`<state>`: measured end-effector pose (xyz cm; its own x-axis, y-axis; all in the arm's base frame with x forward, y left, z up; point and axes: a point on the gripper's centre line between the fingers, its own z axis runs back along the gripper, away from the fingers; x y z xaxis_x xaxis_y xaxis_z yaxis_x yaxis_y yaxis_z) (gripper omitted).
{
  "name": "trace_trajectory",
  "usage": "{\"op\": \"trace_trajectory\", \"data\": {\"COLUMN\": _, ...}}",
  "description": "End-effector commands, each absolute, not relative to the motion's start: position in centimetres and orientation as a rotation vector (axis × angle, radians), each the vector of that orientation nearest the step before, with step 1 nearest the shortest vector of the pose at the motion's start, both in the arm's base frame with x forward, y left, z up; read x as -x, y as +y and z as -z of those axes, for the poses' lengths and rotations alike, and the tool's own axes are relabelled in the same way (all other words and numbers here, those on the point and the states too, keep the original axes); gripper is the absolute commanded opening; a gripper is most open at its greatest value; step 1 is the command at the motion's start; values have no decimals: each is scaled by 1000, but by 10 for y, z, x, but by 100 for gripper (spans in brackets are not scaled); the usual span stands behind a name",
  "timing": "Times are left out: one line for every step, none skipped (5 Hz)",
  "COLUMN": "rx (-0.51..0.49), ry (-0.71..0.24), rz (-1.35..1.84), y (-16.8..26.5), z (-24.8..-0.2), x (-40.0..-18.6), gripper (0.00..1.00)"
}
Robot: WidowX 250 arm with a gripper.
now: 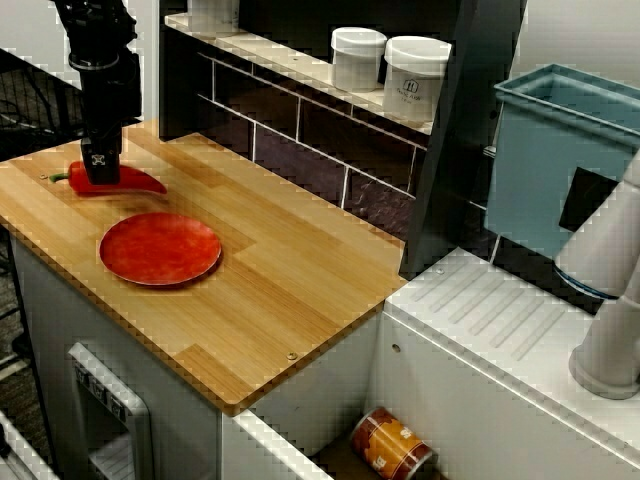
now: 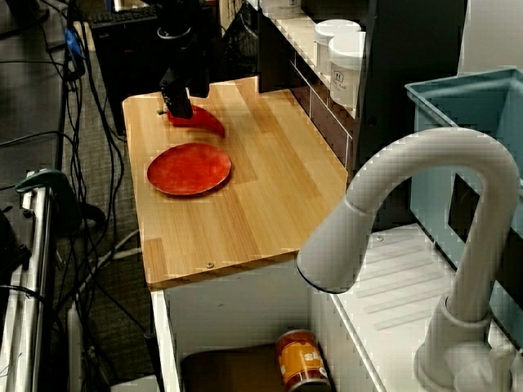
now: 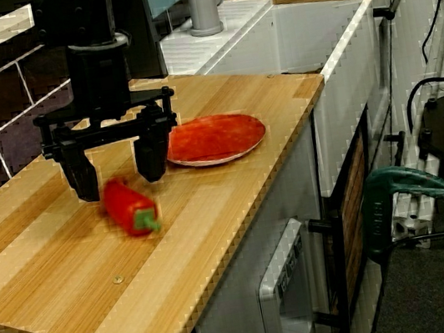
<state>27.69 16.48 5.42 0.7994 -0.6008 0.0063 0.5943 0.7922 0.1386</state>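
A red pepper (image 3: pixel 129 206) with a green stem lies on its side on the wooden counter (image 3: pixel 234 190), also visible from above (image 1: pixel 125 181) and past the tap (image 2: pixel 200 121). My black gripper (image 3: pixel 118 176) stands open and upright right over it. Seen from the counter's end, its two fingers (image 3: pixel 82 182) are spread wide to either side of the pepper, their tips close to the wood. Nothing is gripped. From above, the gripper (image 1: pixel 100 172) covers the pepper's middle. An empty red plate (image 1: pixel 160 248) (image 3: pixel 215 138) lies on the counter just beside the pepper, on the sink side.
Two white jars (image 1: pixel 415 78) stand on the tiled back shelf. A teal bin (image 1: pixel 560 150) stands past the counter. The white tap (image 2: pixel 425 204) and draining board (image 1: pixel 500 320) lie beyond the plate. A can (image 1: pixel 392 445) lies in the sink. Cables hang off the counter's far end.
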Motion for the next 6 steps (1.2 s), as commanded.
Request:
{"op": "trace_trajectory", "data": {"rx": -132, "ry": -104, "rz": 621, "y": 186, "z": -90, "x": -256, "gripper": 100}}
{"op": "trace_trajectory", "data": {"rx": -45, "ry": -127, "rz": 579, "y": 186, "z": -99, "x": -255, "gripper": 100}}
{"op": "trace_trajectory", "data": {"rx": 5, "ry": -111, "rz": 570, "y": 174, "z": -105, "x": -251, "gripper": 100}}
{"op": "trace_trajectory", "data": {"rx": 24, "ry": -66, "rz": 505, "y": 161, "z": -100, "x": -246, "gripper": 100}}
{"op": "trace_trajectory", "data": {"rx": 5, "ry": -40, "rz": 474, "y": 160, "z": -88, "x": -243, "gripper": 100}}
{"op": "trace_trajectory", "data": {"rx": -19, "ry": -9, "rz": 446, "y": 170, "z": -75, "x": -245, "gripper": 100}}
